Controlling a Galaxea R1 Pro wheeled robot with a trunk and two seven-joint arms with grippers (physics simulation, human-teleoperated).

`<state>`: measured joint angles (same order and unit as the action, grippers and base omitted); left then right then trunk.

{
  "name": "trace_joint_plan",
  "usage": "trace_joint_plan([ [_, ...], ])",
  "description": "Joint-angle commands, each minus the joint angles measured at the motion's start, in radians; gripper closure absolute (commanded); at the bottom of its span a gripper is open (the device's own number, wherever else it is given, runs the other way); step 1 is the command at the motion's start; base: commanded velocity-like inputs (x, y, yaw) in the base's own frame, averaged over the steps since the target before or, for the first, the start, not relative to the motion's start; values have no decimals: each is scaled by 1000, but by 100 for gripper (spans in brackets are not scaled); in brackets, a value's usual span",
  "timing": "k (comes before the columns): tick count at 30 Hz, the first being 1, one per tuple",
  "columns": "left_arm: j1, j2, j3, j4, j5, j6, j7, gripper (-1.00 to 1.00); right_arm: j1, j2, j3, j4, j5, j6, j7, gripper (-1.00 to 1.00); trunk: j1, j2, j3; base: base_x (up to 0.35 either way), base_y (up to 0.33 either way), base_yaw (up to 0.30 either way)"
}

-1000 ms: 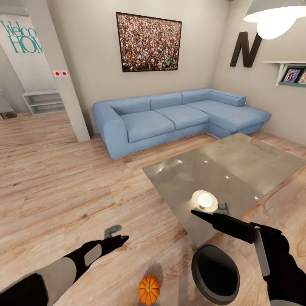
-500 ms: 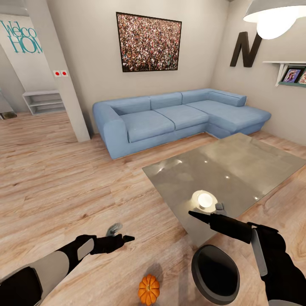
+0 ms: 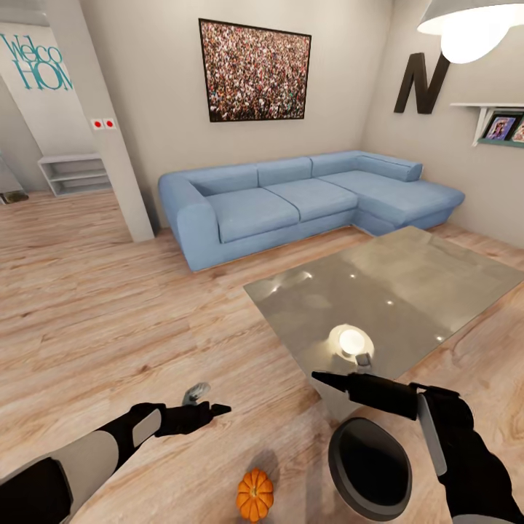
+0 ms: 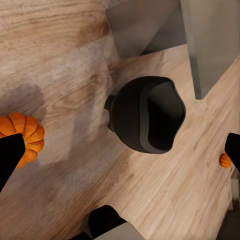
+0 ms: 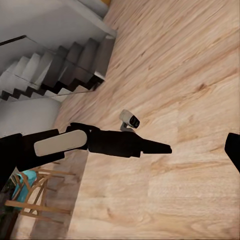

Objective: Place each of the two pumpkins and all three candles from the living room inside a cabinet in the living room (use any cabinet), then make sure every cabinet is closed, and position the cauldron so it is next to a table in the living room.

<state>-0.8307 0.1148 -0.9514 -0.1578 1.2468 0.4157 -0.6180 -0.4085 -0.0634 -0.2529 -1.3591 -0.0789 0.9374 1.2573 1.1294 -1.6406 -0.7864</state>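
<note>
An orange pumpkin [image 3: 255, 495] [image 4: 24, 136] lies on the wood floor at the near edge. Right of it stands the black cauldron [image 3: 367, 469] [image 4: 145, 120], upright, close to the near corner of the glass-topped table [image 3: 407, 284] [image 4: 210, 40]. A second pumpkin [image 4: 225, 160] shows at the edge of the left wrist view. My left gripper [image 3: 220, 410] [image 4: 120, 155] hovers open above the floor, left of the first pumpkin, holding nothing. My right gripper [image 3: 316, 377] hangs open and empty over the table's near corner, above the cauldron. The candles and the cabinet are out of view.
A long blue corner sofa [image 3: 291, 200] stands against the far wall behind the table. A white pillar [image 3: 109, 131] rises at the left, with low white shelves [image 3: 76, 175] beyond. Stairs [image 5: 60, 65] and a wooden chair [image 5: 25, 195] appear in the right wrist view.
My left arm has stretched out to the right and dropped a little. My right gripper has drifted left and slightly nearer. Pumpkin and cauldron have not moved.
</note>
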Motion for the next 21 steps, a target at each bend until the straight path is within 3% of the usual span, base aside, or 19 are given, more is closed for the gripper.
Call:
trace_joint_plan([
  [1,0,1,1,1,-1,0,2,-100,2,0,17,5,2,0,0,-100,4,-7,-3,0,0,0],
  [6,0,5,2,2,-1,0,8,-100,6,-4,57,9,5,0,3,-100,23,-42,-19,0,0,0],
  [21,1,3,2,3,-1,0,11,-100,8,-4,62,8,2,0,6,-100,81,-147,-66,0,0,0],
])
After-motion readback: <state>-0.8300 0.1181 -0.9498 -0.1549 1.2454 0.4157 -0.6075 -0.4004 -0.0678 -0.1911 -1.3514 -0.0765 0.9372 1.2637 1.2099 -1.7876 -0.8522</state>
